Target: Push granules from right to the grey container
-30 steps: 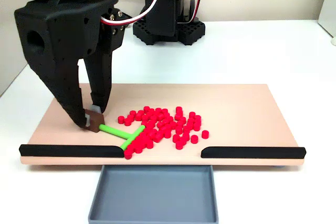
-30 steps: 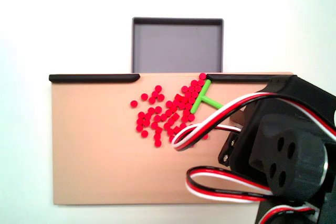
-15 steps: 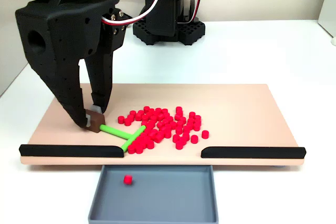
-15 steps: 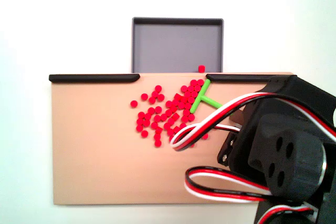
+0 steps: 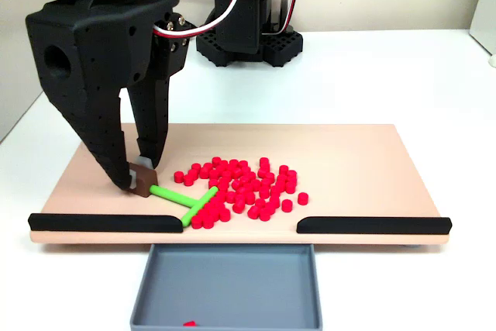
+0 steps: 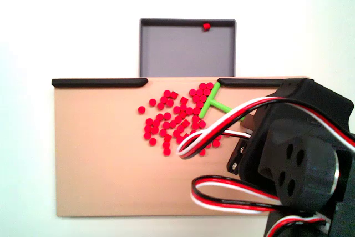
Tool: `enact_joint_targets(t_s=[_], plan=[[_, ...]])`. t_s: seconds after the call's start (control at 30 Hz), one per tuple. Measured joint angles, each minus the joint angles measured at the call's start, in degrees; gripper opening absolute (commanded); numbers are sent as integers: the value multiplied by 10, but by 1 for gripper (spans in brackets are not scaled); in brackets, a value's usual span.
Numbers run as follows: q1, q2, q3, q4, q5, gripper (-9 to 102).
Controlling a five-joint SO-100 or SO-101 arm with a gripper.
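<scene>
While the black arm is leaning over the beige board (image 5: pixel 349 153), the tool (image 5: pixel 138 181) is pinching the small brown-grey block at the end of the green T-shaped pusher (image 5: pixel 186 201), fingers pressed onto it from both sides. Pusher is lying flat on the board, crossbar angled against the near-left edge of the red granules (image 5: pixel 240 187). In a fixed view from the opposite side the pusher (image 6: pixel 213 102) is showing just below the gap, with the granules (image 6: pixel 172 123) spreading to its left and the arm's red-white-black cable looping over part of them.

Granules are sitting mostly as a loose cluster mid-board, nearest ones close to the gap between the two black strips (image 5: pixel 105 222) along the board's front edge. Grey container (image 5: pixel 225 288) is sitting on the white table (image 5: pixel 372 75) right under that gap, touching or just beside the board edge. One granule is lying in it against the far wall from the board (image 6: pixel 206 25); same one is just peeking in at the bottom edge (image 5: pixel 188 323). Rest of the tray floor (image 6: pixel 186 48) is bare.
</scene>
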Motion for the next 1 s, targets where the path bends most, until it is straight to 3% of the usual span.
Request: enact_joint_targets(t_s=[1.0], plan=[[8, 70, 2, 43, 6, 0]])
